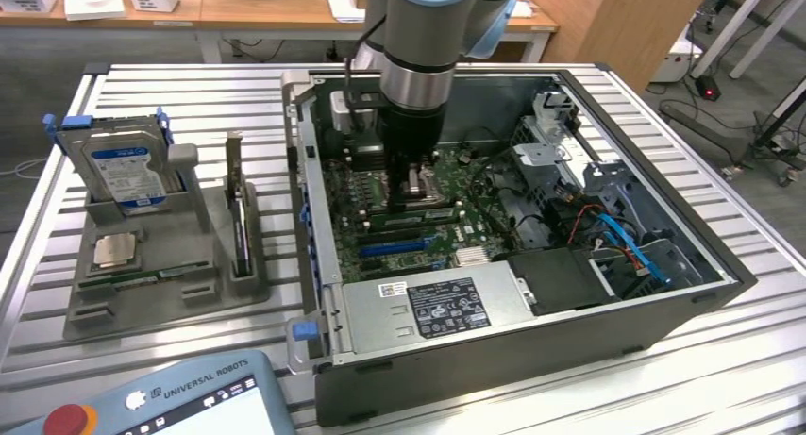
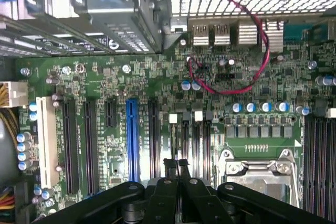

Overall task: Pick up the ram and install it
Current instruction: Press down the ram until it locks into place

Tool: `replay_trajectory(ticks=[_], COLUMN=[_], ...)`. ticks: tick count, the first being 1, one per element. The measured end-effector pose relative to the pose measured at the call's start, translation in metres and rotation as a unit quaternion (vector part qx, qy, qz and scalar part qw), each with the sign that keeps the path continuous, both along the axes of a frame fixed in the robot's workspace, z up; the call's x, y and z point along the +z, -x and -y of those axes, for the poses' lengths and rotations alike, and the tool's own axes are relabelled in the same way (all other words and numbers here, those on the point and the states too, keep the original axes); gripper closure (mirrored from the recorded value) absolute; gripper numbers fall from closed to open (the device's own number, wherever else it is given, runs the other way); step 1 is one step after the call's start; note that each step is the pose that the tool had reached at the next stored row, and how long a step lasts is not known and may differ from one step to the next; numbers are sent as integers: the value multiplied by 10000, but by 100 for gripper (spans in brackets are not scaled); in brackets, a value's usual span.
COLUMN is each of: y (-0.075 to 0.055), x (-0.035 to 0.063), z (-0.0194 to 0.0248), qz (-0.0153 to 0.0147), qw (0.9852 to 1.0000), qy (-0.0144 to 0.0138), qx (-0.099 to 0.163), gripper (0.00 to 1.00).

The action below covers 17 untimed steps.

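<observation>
Exterior view: I have the gripper [image 1: 420, 192] down inside the case [image 1: 705, 293], over the motherboard [image 1: 377, 185]. The ram [image 1: 142, 280] lies flat in the grey holder [image 1: 189, 298], well apart from the case, unheld.

Wrist view: fingers [image 2: 170, 169] pressed together, pinching nothing, poised above the board's slots [image 2: 131, 135], apparently positioning.

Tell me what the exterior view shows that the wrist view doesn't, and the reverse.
Exterior view alone: the robot arm reaching down into the open computer case, the power supply, and on the exterior view's left a gray holder with a hard drive, a silver processor chip and an upright card.

Wrist view alone: the white slot and a red wire, close up.

Both: the green motherboard and the claw, shut, above the board.
</observation>
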<state>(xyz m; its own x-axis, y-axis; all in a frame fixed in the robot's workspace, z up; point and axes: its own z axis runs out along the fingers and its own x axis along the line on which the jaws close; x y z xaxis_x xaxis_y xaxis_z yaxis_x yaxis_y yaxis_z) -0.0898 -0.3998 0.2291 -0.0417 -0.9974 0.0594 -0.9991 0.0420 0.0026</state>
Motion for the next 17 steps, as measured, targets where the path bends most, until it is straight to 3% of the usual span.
replay_trajectory(ticks=[17], y=[97], x=[-10], z=[0], qz=[-14], qw=[10000], qy=[0], qx=[0], gripper=[90])
